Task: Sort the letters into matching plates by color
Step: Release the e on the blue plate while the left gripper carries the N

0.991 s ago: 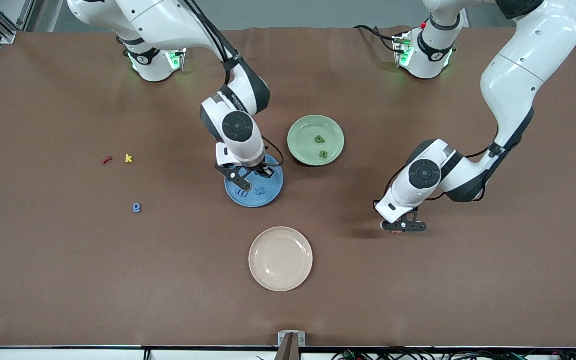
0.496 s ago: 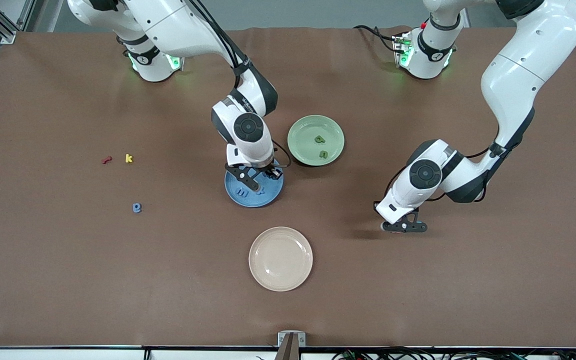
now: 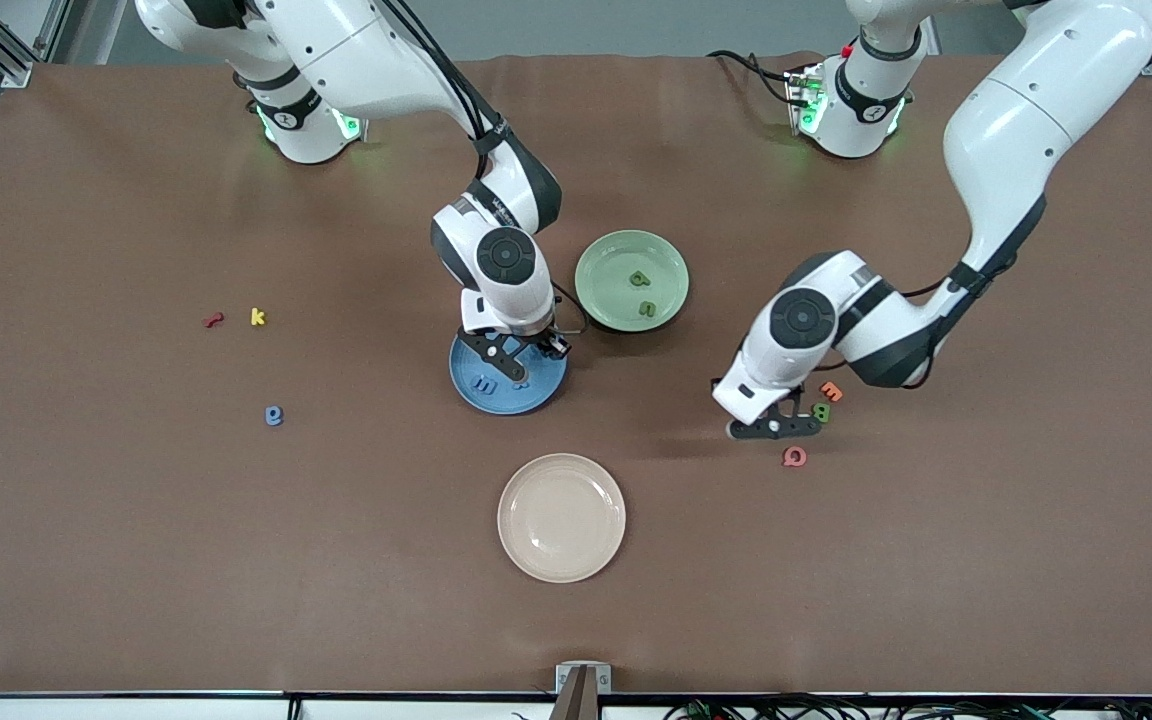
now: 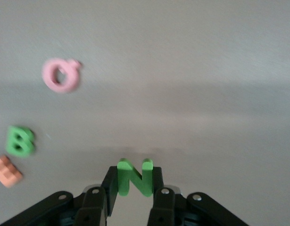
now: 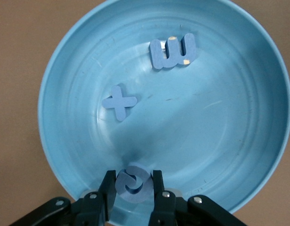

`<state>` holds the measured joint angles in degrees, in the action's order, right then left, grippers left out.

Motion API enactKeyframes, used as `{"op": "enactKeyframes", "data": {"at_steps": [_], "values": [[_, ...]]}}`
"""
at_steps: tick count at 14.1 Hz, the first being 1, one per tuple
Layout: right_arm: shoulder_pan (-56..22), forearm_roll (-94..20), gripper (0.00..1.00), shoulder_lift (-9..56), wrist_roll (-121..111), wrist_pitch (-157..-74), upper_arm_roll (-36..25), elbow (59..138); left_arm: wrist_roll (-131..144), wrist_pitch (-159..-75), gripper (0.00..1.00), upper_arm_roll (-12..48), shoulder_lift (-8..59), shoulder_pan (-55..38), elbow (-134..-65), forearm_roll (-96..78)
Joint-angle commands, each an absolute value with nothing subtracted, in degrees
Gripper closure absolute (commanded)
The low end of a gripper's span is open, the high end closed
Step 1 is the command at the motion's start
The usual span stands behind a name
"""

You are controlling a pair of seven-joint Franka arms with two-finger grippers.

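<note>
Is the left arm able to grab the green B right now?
Probably not yet: the left gripper is shut on a green N. The green B lies close by, uncovered, between the pink and orange letters.

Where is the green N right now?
The green N is pinched in the left claw, just above the table toward the left arm's end, beside the green B, orange letter and pink Q.

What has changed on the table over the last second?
The left gripper, shut on a green N, lifted and shifted toward the plates, uncovering the pink, green and orange letters. The right gripper, holding a blue letter, slid further over the blue plate. Plates and loose letters stayed put.
</note>
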<state>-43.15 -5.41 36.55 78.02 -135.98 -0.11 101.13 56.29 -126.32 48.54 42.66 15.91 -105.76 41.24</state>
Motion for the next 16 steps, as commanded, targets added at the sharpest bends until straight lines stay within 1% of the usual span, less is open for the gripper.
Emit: {"op": "enactKeyframes", "data": {"at_steps": [1, 2, 3, 5, 8, 12, 14, 16], "values": [[-43.6, -5.5, 0.73, 37.4, 78.7, -135.7, -0.7, 100.1, 65.2, -125.5, 0.99, 52.2, 41.1, 16.2, -108.4, 41.8], [-43.3, -5.3, 0.35, 37.4, 78.5, -135.6, -0.7, 100.1, 68.3, -125.3, 0.99, 53.9, 41.1, 16.3, -109.0, 41.8], [-43.7, -4.9, 0.00, 37.4, 78.6, -135.5, -0.7, 100.1, 70.9, -124.3, 0.99, 55.4, 41.1, 16.1, -109.3, 41.8], [-43.5, -4.6, 0.00, 37.4, 77.9, -134.9, -0.8, 99.3, 76.7, -121.4, 0.99, 57.9, 41.3, 15.1, -109.6, 41.8], [-42.9, -4.6, 0.00, 37.2, 76.0, -134.7, -0.9, 98.8, 85.8, -120.1, 0.99, 58.3, 41.7, 9.7, -110.0, 41.8], [-41.1, -4.6, 0.00, 36.8, 70.9, -128.2, -1.1, 95.8, 93.5, -120.2, 0.98, 58.2, 42.4, 4.7, -110.0, 41.8], [-39.2, -4.6, 0.00, 36.4, 66.4, -126.0, -1.1, 95.4, 94.7, -120.6, 0.96, 58.2, 43.1, 3.9, -110.0, 41.7], [-36.9, -4.6, 0.00, 35.6, 61.9, -123.2, -1.1, 95.5, 94.8, -120.8, 0.91, 58.1, 43.5, 3.0, -109.9, 41.7]]}}
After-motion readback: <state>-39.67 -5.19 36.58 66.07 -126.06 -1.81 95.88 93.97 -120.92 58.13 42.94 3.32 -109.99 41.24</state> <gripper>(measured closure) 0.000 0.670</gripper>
